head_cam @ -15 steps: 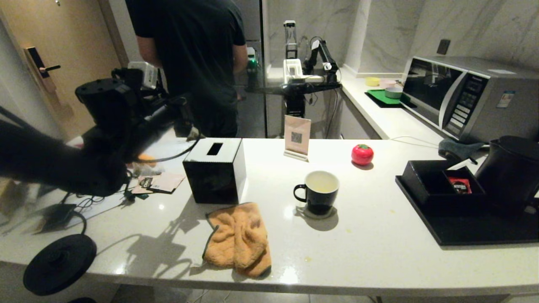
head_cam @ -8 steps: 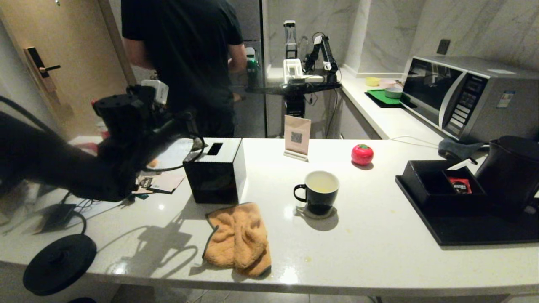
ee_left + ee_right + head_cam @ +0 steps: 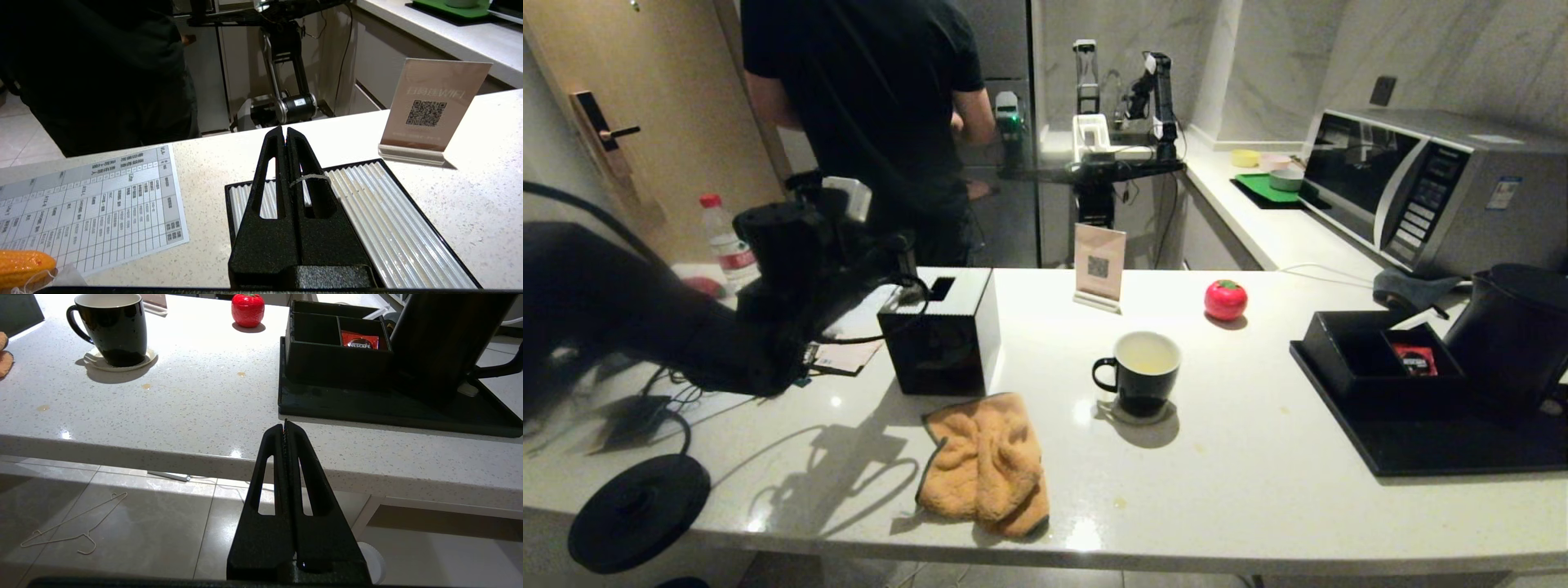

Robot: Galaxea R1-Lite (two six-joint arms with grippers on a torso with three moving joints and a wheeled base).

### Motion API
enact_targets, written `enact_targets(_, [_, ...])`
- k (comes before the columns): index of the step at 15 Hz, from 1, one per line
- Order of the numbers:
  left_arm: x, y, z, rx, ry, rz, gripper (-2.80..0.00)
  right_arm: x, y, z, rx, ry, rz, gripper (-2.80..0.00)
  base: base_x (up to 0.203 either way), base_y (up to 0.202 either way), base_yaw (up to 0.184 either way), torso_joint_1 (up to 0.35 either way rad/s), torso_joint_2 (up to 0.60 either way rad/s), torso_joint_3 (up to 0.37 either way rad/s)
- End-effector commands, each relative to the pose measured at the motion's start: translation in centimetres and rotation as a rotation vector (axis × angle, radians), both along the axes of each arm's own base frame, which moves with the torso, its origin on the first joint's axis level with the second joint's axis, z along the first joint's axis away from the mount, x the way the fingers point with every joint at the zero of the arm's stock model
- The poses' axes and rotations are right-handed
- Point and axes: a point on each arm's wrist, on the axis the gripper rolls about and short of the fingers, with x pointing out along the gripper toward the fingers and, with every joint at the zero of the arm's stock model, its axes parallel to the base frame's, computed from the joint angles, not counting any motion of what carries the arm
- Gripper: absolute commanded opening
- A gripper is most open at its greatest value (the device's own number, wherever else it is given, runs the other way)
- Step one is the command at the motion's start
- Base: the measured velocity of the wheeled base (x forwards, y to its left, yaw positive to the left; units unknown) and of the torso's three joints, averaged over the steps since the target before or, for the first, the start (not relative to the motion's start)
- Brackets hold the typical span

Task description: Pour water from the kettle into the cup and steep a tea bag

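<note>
The black cup [image 3: 1147, 371] [image 3: 110, 328] stands on a small coaster mid-counter, with pale yellowish water [image 3: 1147, 354] low inside it. On the black tray [image 3: 1421, 449] at the right is the black kettle [image 3: 1515, 335] [image 3: 441, 343]. My left gripper [image 3: 903, 261] [image 3: 285, 132] hovers over the back left of the black tissue box [image 3: 943, 331], well left of the cup. Its jaws are shut, and a thin grey string [image 3: 309, 178] comes out of their seam and lies over one finger. The tea bag pouch is hidden. My right gripper [image 3: 285, 426] is shut and empty, just out past the counter's front edge.
An orange cloth [image 3: 986, 461] lies in front of the tissue box. A QR sign [image 3: 1099, 265] and a red tomato-shaped object [image 3: 1225, 300] stand behind the cup. The black organiser holds a red sachet [image 3: 1414, 359]. The kettle's base disc [image 3: 637, 510] is front left. A person stands behind the counter.
My left arm has come down a little, ending at the back left of the tissue box. The person has shifted left. The cup and kettle have not moved.
</note>
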Motion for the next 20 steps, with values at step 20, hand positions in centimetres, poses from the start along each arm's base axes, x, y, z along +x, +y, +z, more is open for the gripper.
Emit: enact_targets(20, [2.6, -2.6, -0.8, -0.006, -0.038, -0.052, -2.8, 0.0, 0.0, 0.0, -0.001, 0.001, 0.002, -2.8, 0.0, 0.0, 0.0, 0.0, 0.0, 0.0])
